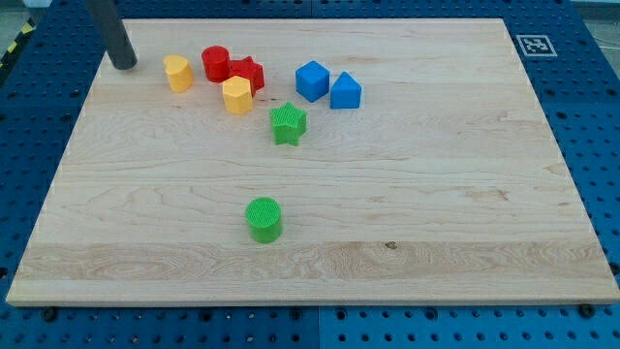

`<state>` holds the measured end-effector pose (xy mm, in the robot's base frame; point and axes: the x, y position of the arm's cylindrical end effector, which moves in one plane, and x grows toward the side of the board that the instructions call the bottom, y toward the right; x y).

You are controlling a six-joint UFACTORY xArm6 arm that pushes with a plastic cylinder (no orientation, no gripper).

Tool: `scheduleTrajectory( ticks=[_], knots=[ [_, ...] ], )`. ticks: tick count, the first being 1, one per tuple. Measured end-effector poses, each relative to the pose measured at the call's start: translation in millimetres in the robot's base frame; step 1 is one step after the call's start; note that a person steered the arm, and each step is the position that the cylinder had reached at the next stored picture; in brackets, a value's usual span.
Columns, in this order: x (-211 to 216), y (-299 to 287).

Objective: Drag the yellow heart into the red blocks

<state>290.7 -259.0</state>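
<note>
At the upper left of the frame only a plain, smooth, dark grey cylindrical rod shows, cut off by the top edge, ending in my tip [124, 66], blunt and round.

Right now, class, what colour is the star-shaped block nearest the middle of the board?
Green: the star block shows clearly in the camera view, the only view.

Two blue blocks [327, 85] sit side by side, a green star [288, 124] just below-left, a green cylinder [263, 219] well apart lower down the desk [465, 194].
</note>
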Motion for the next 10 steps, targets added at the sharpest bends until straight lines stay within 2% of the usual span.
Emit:
scheduleTrajectory(
  ticks=[2, 4, 6, 10],
  knots=[
    [11.4, 26.4],
    [41.5, 29.0],
    [33.7, 44.4],
    [33.6, 143.7]
  ],
)
